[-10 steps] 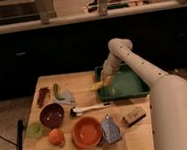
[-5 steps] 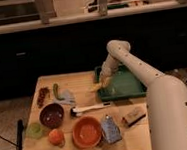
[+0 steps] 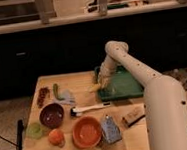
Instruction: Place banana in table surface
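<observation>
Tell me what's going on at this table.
The robot's arm is reaching over the table surface, with its gripper at the left edge of the green tray. The banana is right at the gripper, by the tray's left rim; whether it is gripped or already resting cannot be told. The white-handled brush, purple bowl and orange bowl lie nearer the camera.

Dim, warm light shows the end effector (image 3: 102, 82) by the green tray (image 3: 124, 82).
</observation>
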Robot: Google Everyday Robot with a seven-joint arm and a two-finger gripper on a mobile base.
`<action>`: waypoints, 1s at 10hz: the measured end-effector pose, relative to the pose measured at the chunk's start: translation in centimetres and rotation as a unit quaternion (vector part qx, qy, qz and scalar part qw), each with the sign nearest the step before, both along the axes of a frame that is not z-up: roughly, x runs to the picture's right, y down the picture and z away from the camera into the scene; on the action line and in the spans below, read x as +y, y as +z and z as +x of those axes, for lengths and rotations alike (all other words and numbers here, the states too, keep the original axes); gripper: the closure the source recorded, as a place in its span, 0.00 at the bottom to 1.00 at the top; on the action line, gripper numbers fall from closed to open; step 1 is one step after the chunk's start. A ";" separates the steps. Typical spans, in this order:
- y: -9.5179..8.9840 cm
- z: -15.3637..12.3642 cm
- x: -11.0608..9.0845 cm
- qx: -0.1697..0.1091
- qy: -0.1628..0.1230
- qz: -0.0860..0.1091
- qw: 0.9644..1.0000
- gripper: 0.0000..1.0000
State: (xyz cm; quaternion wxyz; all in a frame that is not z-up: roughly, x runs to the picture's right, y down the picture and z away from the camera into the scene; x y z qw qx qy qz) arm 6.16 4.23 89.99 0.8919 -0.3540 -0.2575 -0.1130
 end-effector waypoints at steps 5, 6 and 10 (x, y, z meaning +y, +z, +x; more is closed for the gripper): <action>-0.6 -2.4 -2.4 -0.015 -0.029 0.015 0.999 1.00; -0.5 -2.8 -2.7 -0.018 -0.032 0.016 0.999 1.00; 0.1 -5.8 -4.0 -0.044 -0.051 0.018 0.998 1.00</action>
